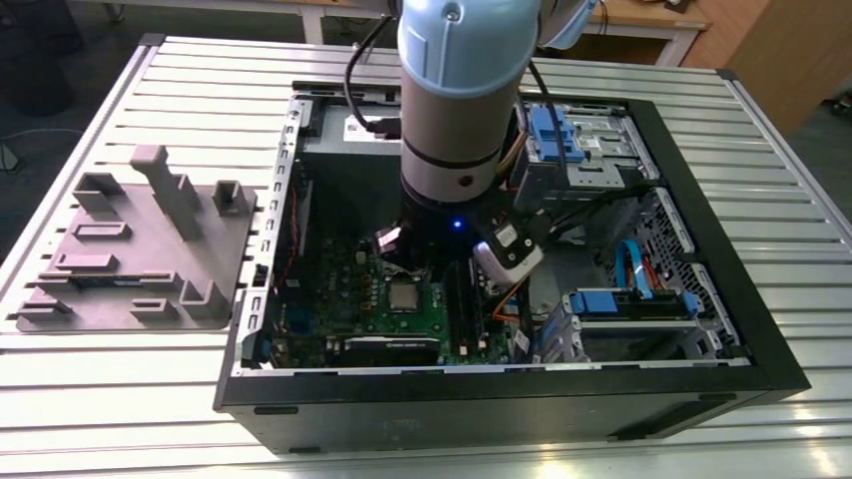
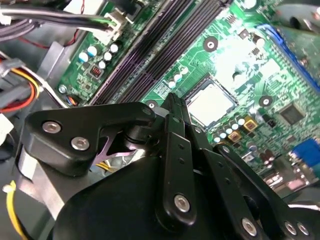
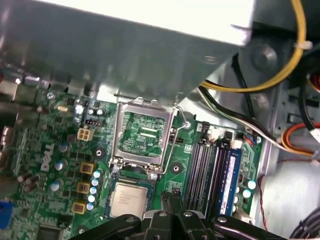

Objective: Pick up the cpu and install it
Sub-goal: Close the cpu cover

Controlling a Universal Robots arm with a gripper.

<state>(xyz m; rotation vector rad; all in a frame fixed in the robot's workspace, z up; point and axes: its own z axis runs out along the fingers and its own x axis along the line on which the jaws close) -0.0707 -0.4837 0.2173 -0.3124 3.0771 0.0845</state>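
**Gripper (image 2: 172, 102) closed and empty over green board (image 2: 235, 55)**

Fingers together, holding nothing, tips just beside cpu (image 2: 210, 102). Cpu lies flat in its socket. Adjacent: metal socket frame (image 3: 119, 135) swung open, black memory slots (image 3: 205, 170). Grey power-supply box (image 3: 125, 45) overhangs board; cables (image 2: 45, 17) nearby.

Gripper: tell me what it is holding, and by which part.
Nothing is held. The gripper is shut with nothing between its fingers; the cpu lies flat on the green board beside it.

Pale satin-metal lid on the cpu (image 3: 131, 199); glossy green laminate board (image 3: 62, 131); matt black gripper (image 2: 171, 102) links; ribbed bare-metal desk (image 1: 120, 419); matt black case (image 1: 533, 409).
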